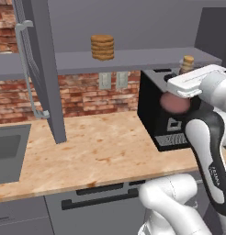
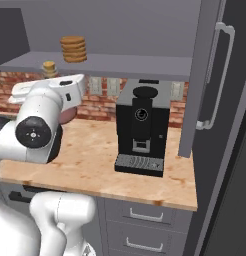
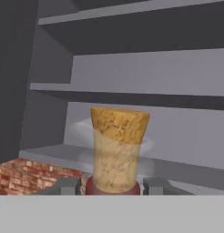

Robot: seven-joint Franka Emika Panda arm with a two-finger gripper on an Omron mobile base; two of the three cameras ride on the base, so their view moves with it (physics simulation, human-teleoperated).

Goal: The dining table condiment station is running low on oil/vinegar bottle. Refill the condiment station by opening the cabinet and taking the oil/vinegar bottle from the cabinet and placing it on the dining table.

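Hand view is looking straight at the tan cork stopper of the small reddish-brown round-bodied oil/vinegar bottle point(image 3: 116, 157), which is sitting between the two dark tips of the gripper point(image 3: 114, 185); the gripper is closing on the bottle at its neck. From the left base view the bottle point(image 1: 175, 102) is showing as a rounded reddish body just under the white hand, with its cork rising above it, in the air in front of the lower shelf point(image 1: 133, 58) of the grey wall cabinet point(image 1: 45, 69), and in front of the black coffee machine point(image 1: 161, 114) on the wood-grain counter point(image 1: 87, 151).

Judging by this, the cabinet door with its long silver bar handle point(image 1: 28, 69) is already standing open and the bottle is already being gripped and lifted off the shelf. What is remaining is the carry to the dining table and setting the bottle down there upright.

The bottle is looking smooth and bulbous with a thin neck, so it is likely to be top-light but prone to tipping if it is set down crookedly. A stack of brown round biscuits point(image 1: 102, 47) is resting on the shelf.
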